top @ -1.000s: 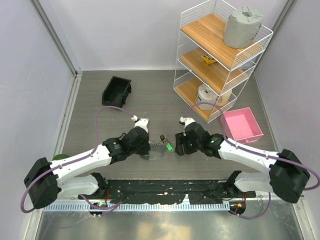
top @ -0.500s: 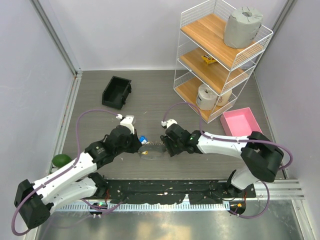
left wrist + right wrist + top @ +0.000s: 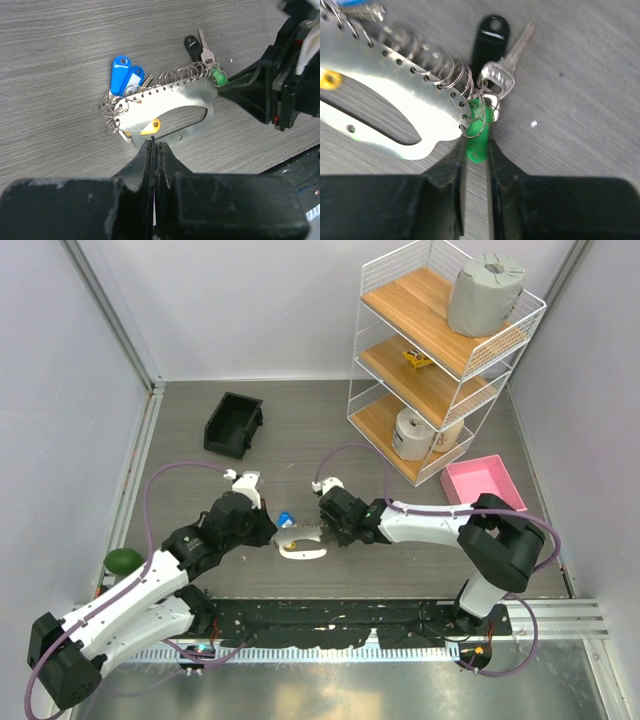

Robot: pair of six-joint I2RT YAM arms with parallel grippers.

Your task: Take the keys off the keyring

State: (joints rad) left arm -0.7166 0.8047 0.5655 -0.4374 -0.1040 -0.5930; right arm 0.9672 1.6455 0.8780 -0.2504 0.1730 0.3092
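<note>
keyring has shifted toward 9 o'clock; my left gripper hovers shut and empty above it, my right gripper pinches the green key, still ringed on: nothing removed yet.

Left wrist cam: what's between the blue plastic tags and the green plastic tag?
A row of small wire rings, threaded through holes along the edge of the curved silver metal plate. Clearest in the left wrist view.

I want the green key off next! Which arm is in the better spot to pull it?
The right. The right gripper is pinched on the green key at the end of the keyring, while the left gripper hovers shut above the keyring, holding nothing.
</note>
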